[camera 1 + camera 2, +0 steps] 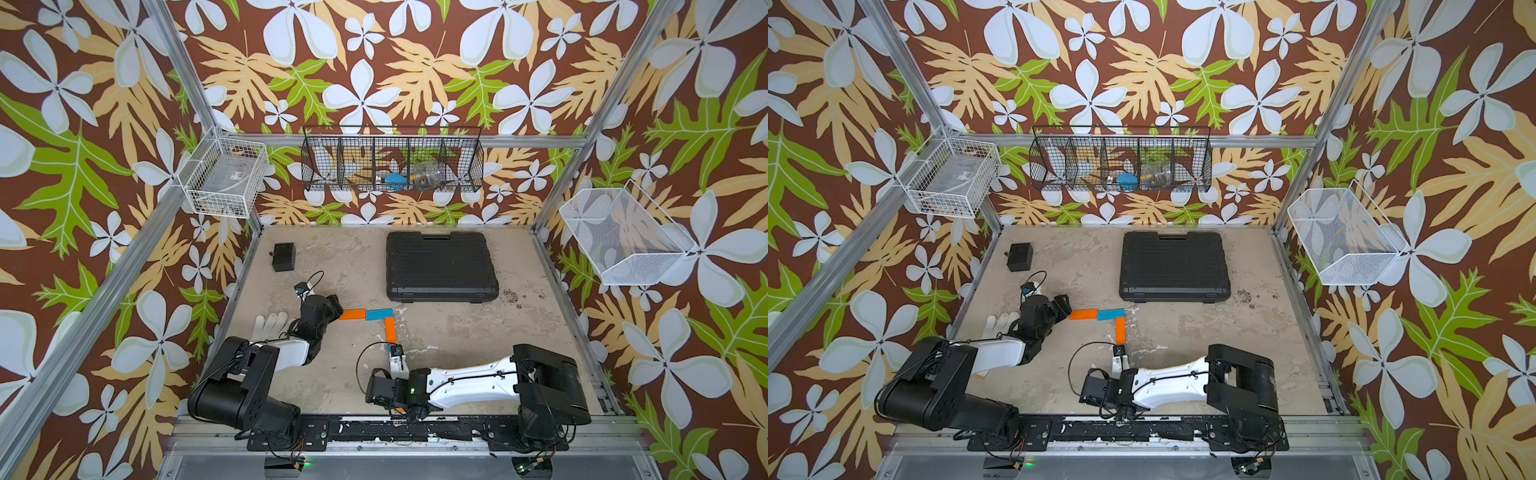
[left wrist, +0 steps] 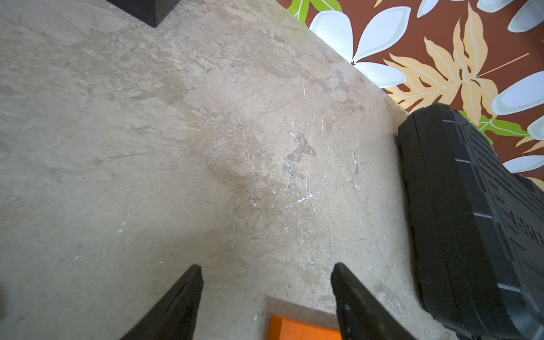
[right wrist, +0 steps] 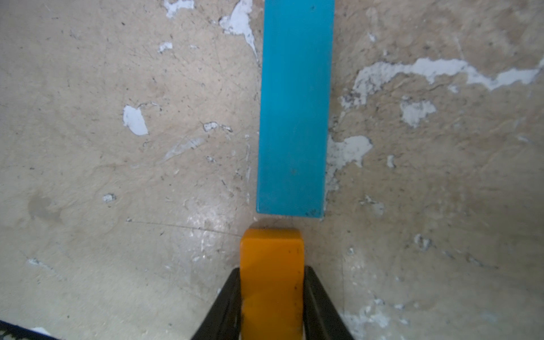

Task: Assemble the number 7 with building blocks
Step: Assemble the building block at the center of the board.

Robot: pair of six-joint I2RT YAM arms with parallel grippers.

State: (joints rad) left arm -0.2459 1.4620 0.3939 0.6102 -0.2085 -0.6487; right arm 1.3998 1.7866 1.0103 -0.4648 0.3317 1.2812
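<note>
Blocks first: you have five building blocks on the table (image 1: pixel 457 332), three orange and two blue. In both top views three lie flat in plain sight as the number 7 (image 1: pixel 387 316) so far. An orange block (image 1: pixel 352 314) and a blue block (image 1: pixel 379 314) lie end to end as the top bar. A second orange block (image 1: pixel 390 329) runs toward the robot from the blue one's right end.

The right wrist view gives you the other two. A second blue block (image 3: pixel 294 112) lies flat on the table. A third orange block (image 3: pixel 272 259) is pinched between your right fingers (image 3: pixel 226 303), its end just short of that blue block's near end. Your left fingers (image 2: pixel 182 300) stand spread, one on each side of the top bar's orange end. You cannot tell whether either touches it.

You have three baskets on the walls and one case.
- **Black wire basket (image 1: pixel 316 174):** it hangs on the back wall with five compartments. A blue item (image 1: pixel 395 179) and a clear plastic thing (image 1: pixel 428 171) sit near its middle.
- **White wire basket (image 1: pixel 195 195):** it hangs on the left and holds a clear flat pack (image 1: pixel 226 178).
- **White mesh basket (image 1: pixel 640 270):** it hangs on the right.
- **Black case (image 1: pixel 440 266):** it lies shut near the back of the table.

One small black box (image 1: pixel 284 257) stands at the back left. One white glove (image 1: pixel 272 324) lies at the left edge, beside your left arm.
</note>
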